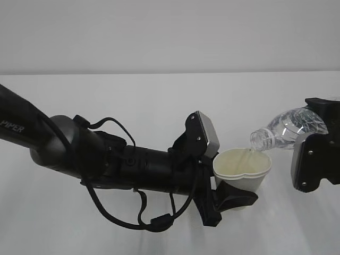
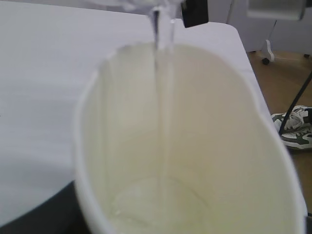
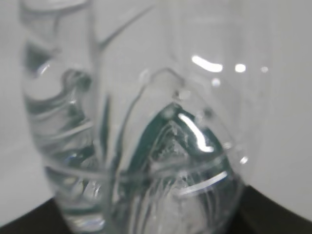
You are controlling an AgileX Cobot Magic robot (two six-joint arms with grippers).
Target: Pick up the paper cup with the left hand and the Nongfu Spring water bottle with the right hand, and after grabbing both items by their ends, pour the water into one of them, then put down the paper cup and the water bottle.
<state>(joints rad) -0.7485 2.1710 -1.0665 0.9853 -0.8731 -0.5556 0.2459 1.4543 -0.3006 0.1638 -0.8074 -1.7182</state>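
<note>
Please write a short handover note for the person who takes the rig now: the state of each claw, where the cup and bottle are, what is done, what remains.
Left claw: shut on the paper cup, held above the table; the rim is squeezed out of round.
Right claw: shut on the Nongfu Spring water bottle, tilted with its open mouth over the cup's rim.
Done: both picked up; pouring is under way, a thin stream of water runs into the cup and a little has pooled at the bottom.
Left: finish pouring, bring the bottle upright, set down cup and bottle.
</note>
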